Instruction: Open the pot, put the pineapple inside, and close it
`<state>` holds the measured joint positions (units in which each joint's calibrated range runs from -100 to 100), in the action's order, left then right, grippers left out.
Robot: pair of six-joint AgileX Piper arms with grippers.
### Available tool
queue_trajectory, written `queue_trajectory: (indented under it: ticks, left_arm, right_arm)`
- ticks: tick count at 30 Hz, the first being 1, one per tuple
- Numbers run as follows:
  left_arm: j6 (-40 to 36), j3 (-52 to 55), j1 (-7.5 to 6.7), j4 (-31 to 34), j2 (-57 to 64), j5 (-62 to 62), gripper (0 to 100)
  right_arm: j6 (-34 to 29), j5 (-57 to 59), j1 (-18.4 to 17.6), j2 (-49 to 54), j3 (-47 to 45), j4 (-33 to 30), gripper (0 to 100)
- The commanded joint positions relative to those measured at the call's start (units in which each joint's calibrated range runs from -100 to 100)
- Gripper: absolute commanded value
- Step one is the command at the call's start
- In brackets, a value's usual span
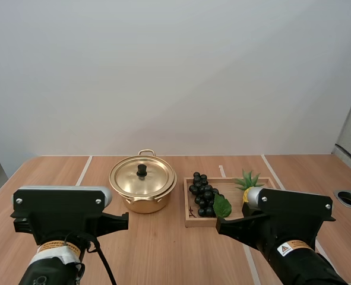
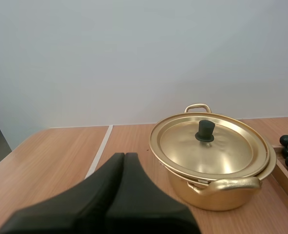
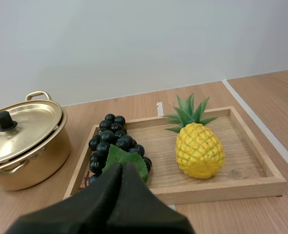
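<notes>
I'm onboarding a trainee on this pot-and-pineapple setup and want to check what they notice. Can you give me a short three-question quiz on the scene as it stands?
1. True or false: the lid is already off the pot.
2. What shares the wooden tray with the pineapple? A) grapes B) wet wipes C) a cup
3. Fill in: the left hand and the right hand are both ____.

Key: 1 false, the lid sits on the pot; 2 A; 3 shut.

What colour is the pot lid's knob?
Black knob on a gold lid; clearest in the left wrist view.
</notes>
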<state>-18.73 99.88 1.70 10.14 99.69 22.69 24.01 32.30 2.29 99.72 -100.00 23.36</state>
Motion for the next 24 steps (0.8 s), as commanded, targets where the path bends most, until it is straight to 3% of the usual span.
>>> queue_trajectory:
  ticks: [1,6,12,24]
  left_arm:
    - [0.61,0.12,-1.71,-0.85,0.31,7.21,0]
    - [0.61,0.12,-1.99,-0.85,0.31,7.21,0]
    - [0.61,0.12,-2.07,-0.85,0.31,7.21,0]
    - [0.61,0.12,-2.18,-0.85,0.31,5.23,0]
  right_arm:
    - [-0.16,-15.92,0.10,0.28,0.00,-8.69,0]
    - [-0.16,-2.56,0.10,0.28,0.00,-8.69,0]
    - [-0.16,-10.84,0.10,0.28,0.00,-8.69,0]
    - [-0.16,-11.21,0.56,0.28,0.00,-9.54,0]
